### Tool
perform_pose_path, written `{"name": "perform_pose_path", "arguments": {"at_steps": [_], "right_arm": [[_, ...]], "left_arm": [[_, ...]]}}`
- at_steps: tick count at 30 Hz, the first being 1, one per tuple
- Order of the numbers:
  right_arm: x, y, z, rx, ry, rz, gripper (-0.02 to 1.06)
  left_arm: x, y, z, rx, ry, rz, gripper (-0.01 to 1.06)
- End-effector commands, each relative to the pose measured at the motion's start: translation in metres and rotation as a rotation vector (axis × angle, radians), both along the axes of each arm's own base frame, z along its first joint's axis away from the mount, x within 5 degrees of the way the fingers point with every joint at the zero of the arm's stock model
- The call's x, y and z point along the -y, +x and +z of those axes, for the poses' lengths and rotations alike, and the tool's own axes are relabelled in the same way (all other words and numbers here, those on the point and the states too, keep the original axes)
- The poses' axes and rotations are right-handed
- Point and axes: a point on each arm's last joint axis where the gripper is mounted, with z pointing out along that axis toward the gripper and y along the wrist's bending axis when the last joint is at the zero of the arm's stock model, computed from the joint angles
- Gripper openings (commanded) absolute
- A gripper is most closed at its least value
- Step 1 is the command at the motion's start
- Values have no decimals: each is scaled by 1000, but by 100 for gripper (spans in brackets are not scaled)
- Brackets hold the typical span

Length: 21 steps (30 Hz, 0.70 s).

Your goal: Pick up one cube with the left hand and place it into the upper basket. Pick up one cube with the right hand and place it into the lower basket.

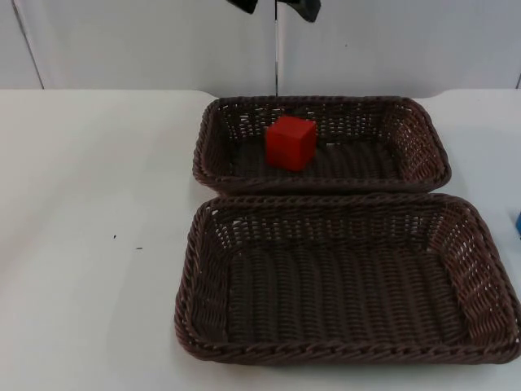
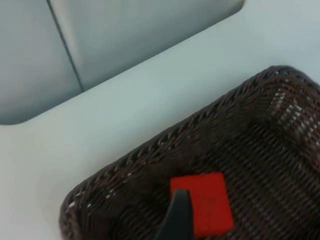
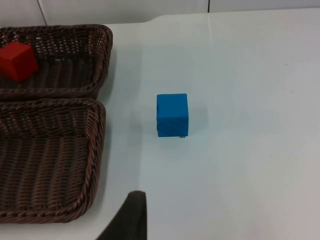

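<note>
A red cube (image 1: 291, 142) lies inside the upper basket (image 1: 423, 138), left of its middle. In the left wrist view my left gripper (image 2: 176, 220) hangs above that basket (image 2: 150, 155), high above the red cube (image 2: 207, 202), and holds nothing. The lower basket (image 1: 203, 269) holds nothing. A blue cube (image 3: 172, 115) stands on the white table to the right of both baskets, and only its edge (image 1: 518, 224) shows in the top view. In the right wrist view my right gripper (image 3: 131, 220) is above the table, short of the blue cube and beside the lower basket's rim (image 3: 95, 165).
The two dark wicker baskets lie rim to rim in the middle of the table (image 1: 89, 228). The grey partition wall (image 1: 122, 41) closes off the far side. Bare white table lies left of the baskets and around the blue cube (image 3: 250, 150).
</note>
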Motion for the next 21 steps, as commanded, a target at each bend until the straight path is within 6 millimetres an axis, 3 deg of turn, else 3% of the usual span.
{"name": "perform_pose_path", "arguments": {"at_steps": [1, 12, 21], "right_arm": [[0, 2, 0, 0, -4, -6, 105], [0, 2, 0, 0, -4, -6, 105], [0, 2, 0, 0, -4, -6, 105]], "left_arm": [[-3, -5, 16, 20, 10, 16, 73], [-11, -23, 46, 36, 9, 13, 73], [-32, -63, 67, 86, 1, 26, 73]]}}
